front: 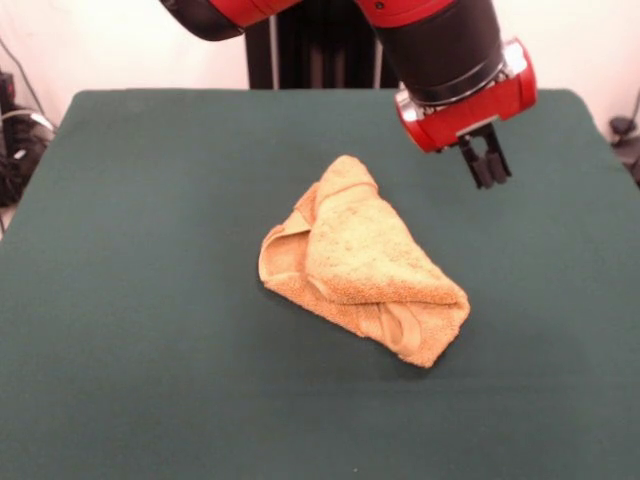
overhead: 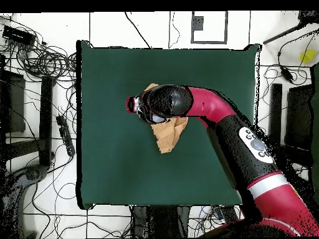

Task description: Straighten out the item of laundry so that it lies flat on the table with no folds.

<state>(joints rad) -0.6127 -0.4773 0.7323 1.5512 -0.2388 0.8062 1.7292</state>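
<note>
The item of laundry (front: 360, 260), a golden-orange towel, lies crumpled and folded over itself near the middle of the green table (front: 150, 200). One flap is doubled across the top, and a rolled fold shows along its near edge. My gripper (front: 487, 165) hangs in the air to the right of the towel and beyond it, not touching it. Its two dark fingers stand close together, shut on nothing. In the overhead view the arm's wrist (overhead: 165, 103) covers much of the towel (overhead: 168, 135), and only the towel's lower part and a small corner show on the table (overhead: 112, 162).
Green cloth stretches wide on every side of the towel. In the overhead view cables (overhead: 43, 62) and dark equipment (overhead: 299, 118) lie on the tiled floor beside the table. More cables (front: 20, 140) show at the left edge of the front view.
</note>
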